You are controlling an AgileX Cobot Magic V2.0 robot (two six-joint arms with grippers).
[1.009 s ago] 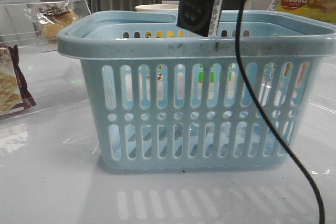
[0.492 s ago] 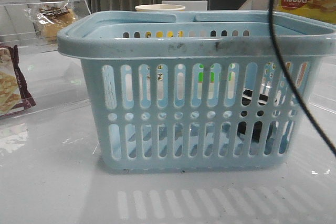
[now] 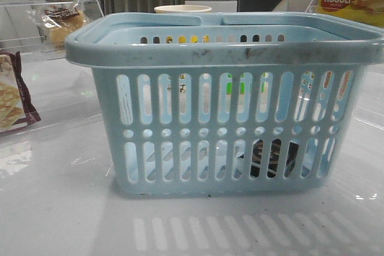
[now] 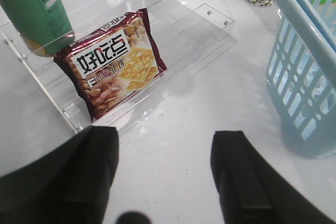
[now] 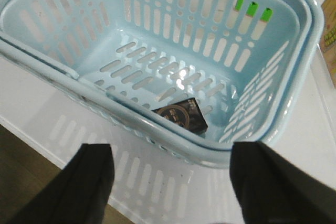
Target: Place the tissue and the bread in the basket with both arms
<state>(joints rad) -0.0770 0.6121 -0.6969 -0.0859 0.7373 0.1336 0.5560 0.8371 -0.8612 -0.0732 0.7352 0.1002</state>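
The tissue point(image 5: 183, 114) stands tilted on its edge on the floor of the light-blue basket point(image 3: 222, 52), close to the near wall, and shows dark through the lower slots in the front view. The right gripper point(image 5: 170, 182) hangs above the basket's near rim, its 2 fingers spread wide and empty, the packet below and apart from them. The left gripper point(image 4: 168, 174) is also spread and empty, over bare table beside the cracker bag point(image 4: 112, 65). The bread point(image 3: 60, 23) sits on the clear shelf to the basket's left.
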